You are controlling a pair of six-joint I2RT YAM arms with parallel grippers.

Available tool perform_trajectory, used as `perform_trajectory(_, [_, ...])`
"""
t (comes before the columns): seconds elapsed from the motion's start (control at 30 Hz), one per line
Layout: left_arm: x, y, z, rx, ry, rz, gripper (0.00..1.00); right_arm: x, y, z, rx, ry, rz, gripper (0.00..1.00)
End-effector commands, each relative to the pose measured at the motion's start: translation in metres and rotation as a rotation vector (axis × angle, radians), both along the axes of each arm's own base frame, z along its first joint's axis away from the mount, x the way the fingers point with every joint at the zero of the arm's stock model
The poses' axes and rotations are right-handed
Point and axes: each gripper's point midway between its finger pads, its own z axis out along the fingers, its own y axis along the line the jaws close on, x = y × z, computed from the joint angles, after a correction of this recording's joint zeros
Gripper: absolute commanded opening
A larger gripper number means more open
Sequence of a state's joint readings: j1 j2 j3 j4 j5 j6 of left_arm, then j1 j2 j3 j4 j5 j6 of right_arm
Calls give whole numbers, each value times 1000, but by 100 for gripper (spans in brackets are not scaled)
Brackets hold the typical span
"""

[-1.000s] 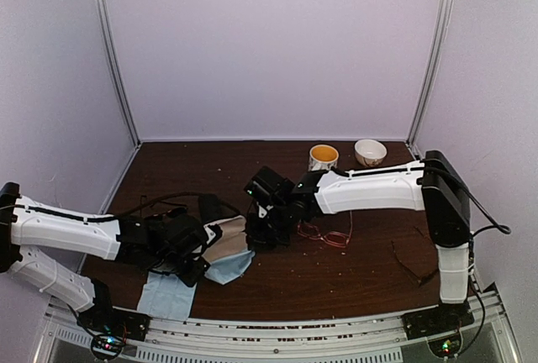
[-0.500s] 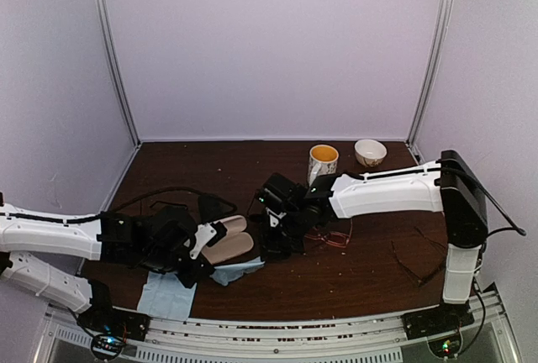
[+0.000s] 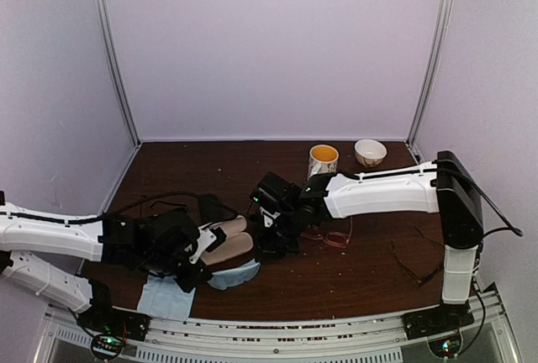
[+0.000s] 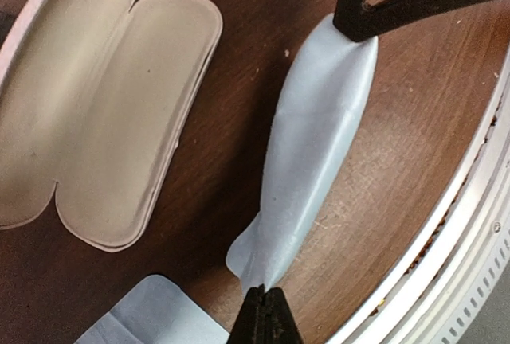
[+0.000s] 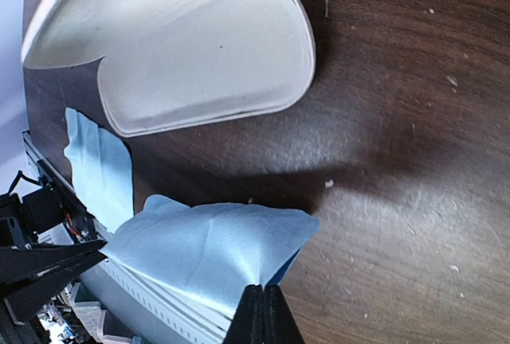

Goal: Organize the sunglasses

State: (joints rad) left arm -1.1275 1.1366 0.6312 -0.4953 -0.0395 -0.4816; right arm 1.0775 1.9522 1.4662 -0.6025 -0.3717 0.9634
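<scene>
A pink-red framed pair of sunglasses [image 3: 333, 236] lies on the table to the right of my right gripper. A thin black-framed pair [image 3: 414, 263] lies at the right. I cannot pick out the black dark-lens pair. My left gripper [image 3: 200, 272] is shut on one corner of a light-blue cloth [image 3: 233, 275]. My right gripper [image 3: 265, 252] is shut on the opposite corner. The cloth hangs stretched between them just above the table, as the left wrist view [image 4: 319, 137] and the right wrist view [image 5: 207, 248] show. An open pink case [image 3: 223, 242] lies just beyond the cloth.
A second light-blue cloth [image 3: 164, 296] lies flat near the front edge by the left arm. A dark oblong object [image 3: 210, 206] sits behind the pink case. A mug [image 3: 323, 158] and a bowl [image 3: 370, 152] stand at the back right. The metal front rail [image 4: 470, 224] runs close by.
My left arm has risen a little and the cloth no longer covers the pink case. Both grippers have shifted with the cloth, which now hangs in front of the open case.
</scene>
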Motion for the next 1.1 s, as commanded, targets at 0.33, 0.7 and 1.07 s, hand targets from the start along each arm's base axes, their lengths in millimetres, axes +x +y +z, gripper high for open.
perform_trajectory(0.33, [35, 4, -17, 103, 2, 120, 0, 32, 13, -18, -12, 6, -18, 0])
perform_trajectory(0.7, [56, 24, -18, 165, -31, 197, 0, 49, 23, -17, -4, 0, -30, 0])
perform_trajectory(1.07, [79, 34, -17, 208, -69, 235, 0, 72, 23, -20, -14, -17, -80, 0])
